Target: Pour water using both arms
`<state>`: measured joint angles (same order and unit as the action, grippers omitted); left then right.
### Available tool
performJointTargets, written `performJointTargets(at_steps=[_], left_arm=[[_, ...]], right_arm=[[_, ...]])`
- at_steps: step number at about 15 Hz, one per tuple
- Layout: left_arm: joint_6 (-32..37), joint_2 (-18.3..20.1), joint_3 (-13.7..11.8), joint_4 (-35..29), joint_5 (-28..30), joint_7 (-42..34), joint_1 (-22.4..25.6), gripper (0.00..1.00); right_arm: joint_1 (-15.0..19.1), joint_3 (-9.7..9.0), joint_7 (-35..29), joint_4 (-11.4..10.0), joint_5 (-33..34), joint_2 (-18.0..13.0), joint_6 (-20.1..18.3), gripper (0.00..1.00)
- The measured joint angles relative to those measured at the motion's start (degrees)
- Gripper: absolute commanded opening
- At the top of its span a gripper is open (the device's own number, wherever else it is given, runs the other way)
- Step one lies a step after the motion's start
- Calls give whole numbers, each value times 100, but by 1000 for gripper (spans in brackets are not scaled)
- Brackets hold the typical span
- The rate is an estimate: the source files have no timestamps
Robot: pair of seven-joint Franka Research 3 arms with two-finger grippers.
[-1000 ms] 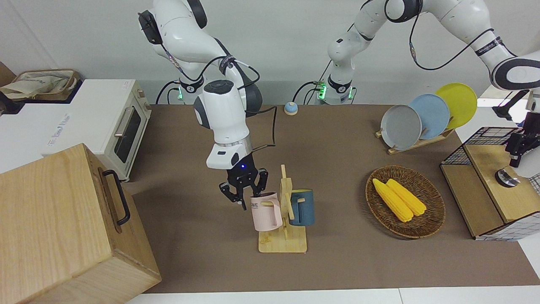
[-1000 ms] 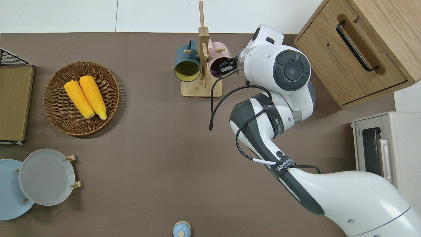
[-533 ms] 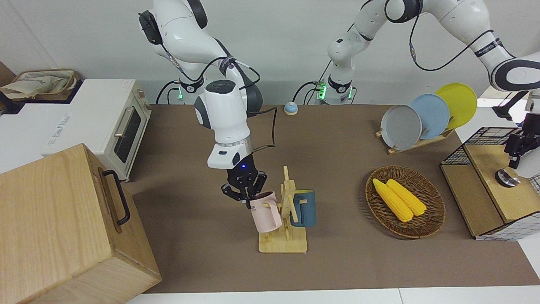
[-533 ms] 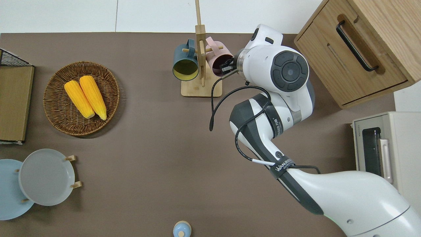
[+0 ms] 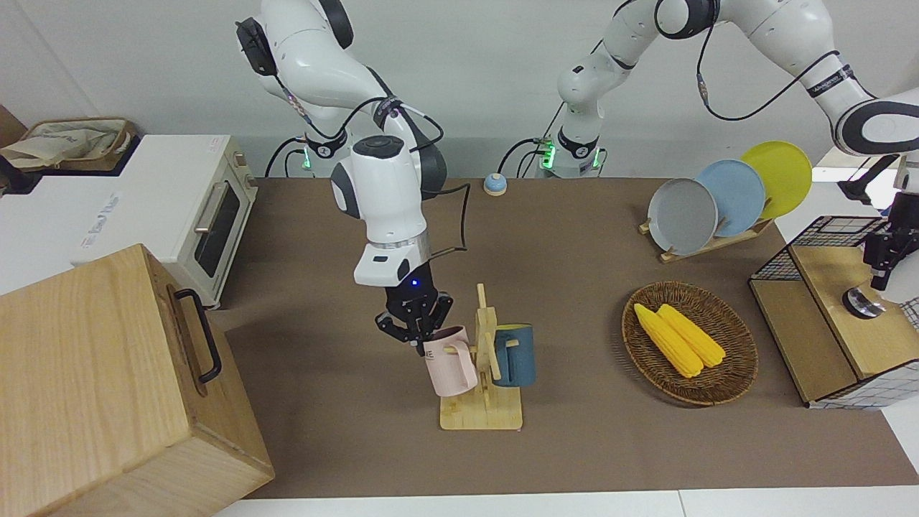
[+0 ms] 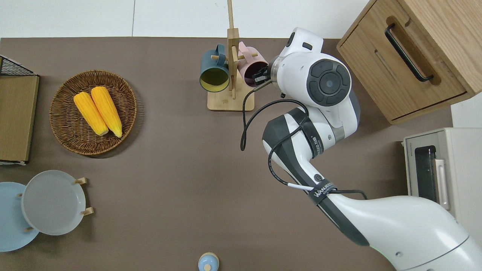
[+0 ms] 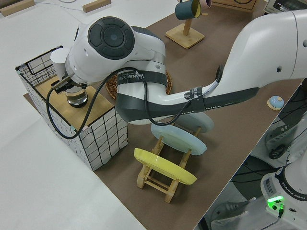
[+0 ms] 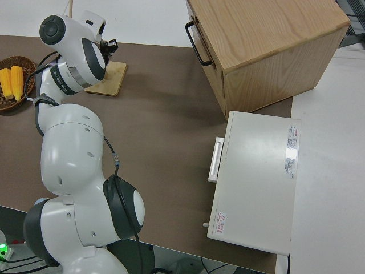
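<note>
Pink mug [image 5: 451, 361], tilted on its wooden rack [image 5: 483, 384] near the tabletop's edge farthest from the robots, is gripped at the rim by the right gripper [image 5: 418, 331], and a snagged handle could tip the rack; the left gripper [image 7: 64, 85], fingers unclear, hangs over a glass.

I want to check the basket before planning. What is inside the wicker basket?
Two yellow corn cobs lie side by side in the wicker basket. The woven bottom around them looks bare. What is under the cobs cannot be seen.
</note>
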<state>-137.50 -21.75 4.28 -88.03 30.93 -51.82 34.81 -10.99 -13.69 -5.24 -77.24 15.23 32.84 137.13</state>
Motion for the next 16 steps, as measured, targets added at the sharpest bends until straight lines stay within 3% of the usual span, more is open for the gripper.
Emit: performJointTargets(at_steps=[8, 16], left_arm=[[-10, -1, -1, 1, 3, 99, 0, 0], [7, 6, 10, 63, -72, 304, -4, 0]], right_arm=[[-10, -5, 11, 95, 336, -40, -388, 0], [32, 43, 200, 145, 414, -331, -910, 0]])
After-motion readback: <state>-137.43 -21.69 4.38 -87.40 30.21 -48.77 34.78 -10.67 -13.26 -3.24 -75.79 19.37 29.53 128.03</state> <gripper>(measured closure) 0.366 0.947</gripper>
